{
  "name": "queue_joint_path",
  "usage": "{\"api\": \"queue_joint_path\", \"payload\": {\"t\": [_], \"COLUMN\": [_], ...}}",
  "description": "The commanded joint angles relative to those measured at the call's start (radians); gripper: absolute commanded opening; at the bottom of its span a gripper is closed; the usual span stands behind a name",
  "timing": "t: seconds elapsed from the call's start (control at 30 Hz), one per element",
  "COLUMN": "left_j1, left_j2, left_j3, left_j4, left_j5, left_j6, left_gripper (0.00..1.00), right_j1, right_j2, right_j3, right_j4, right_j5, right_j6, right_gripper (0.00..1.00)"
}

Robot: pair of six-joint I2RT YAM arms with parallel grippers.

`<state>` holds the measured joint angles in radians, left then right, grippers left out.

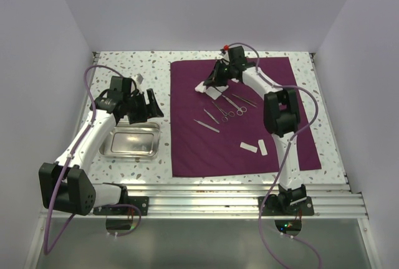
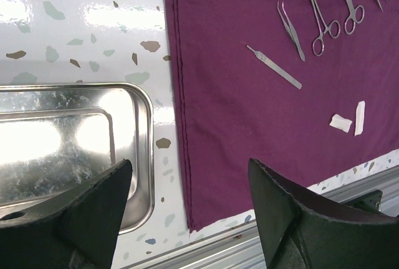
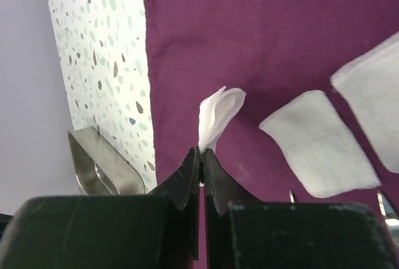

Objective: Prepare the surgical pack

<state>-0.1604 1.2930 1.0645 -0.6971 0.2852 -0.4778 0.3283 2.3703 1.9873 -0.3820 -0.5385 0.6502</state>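
Observation:
The dark-purple cloth (image 1: 249, 119) lies spread on the table's right half. My right gripper (image 1: 216, 80) is at its far left part, shut on a crumpled white gauze square (image 3: 219, 114) and holding it above the cloth (image 3: 262, 38). Two more gauze squares (image 3: 319, 142) lie flat beside it. Scissors (image 1: 232, 109) and tweezers (image 1: 210, 116) lie mid-cloth. Two gauze pieces (image 1: 249, 147) lie nearer the front. The empty steel tray (image 1: 131, 142) sits left of the cloth. My left gripper (image 1: 147, 106) is open and empty above the tray's far edge (image 2: 144, 157).
The left wrist view shows the cloth's left hem (image 2: 177, 94) beside the tray, and scissors (image 2: 321, 23), tweezers (image 2: 292, 30) and a thin straight tool (image 2: 274, 66) on it. A metal rail (image 1: 206, 197) runs along the front edge. White walls enclose the table.

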Motion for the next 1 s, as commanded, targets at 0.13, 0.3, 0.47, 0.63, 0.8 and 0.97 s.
{"api": "queue_joint_path", "payload": {"t": [0.13,0.3,0.47,0.63,0.8,0.97], "left_j1": [-0.007,-0.007,-0.007,-0.007,-0.007,-0.007], "left_j2": [-0.015,-0.004,-0.001,0.005,0.014,0.025], "left_j3": [0.02,0.025,0.029,0.028,0.034,0.04], "left_j4": [0.038,0.038,0.038,0.038,0.038,0.041], "left_j5": [0.017,0.022,0.022,0.023,0.022,0.026], "left_j6": [0.016,0.019,0.021,0.021,0.021,0.018], "left_gripper": [0.79,0.79,0.79,0.79,0.79,0.79], "right_j1": [-0.051,-0.063,-0.071,-0.08,-0.084,-0.09], "right_j2": [0.0,0.01,0.009,0.007,0.001,0.012], "right_j3": [-0.011,-0.045,-0.084,-0.111,-0.122,-0.114], "right_j4": [-0.014,0.018,0.034,0.037,0.023,0.019], "right_j5": [-0.025,-0.038,-0.032,-0.021,0.006,0.008], "right_j6": [-0.024,-0.009,-0.001,0.005,-0.012,-0.014], "right_gripper": [0.0,0.0,0.0,0.0,0.0,0.0]}}
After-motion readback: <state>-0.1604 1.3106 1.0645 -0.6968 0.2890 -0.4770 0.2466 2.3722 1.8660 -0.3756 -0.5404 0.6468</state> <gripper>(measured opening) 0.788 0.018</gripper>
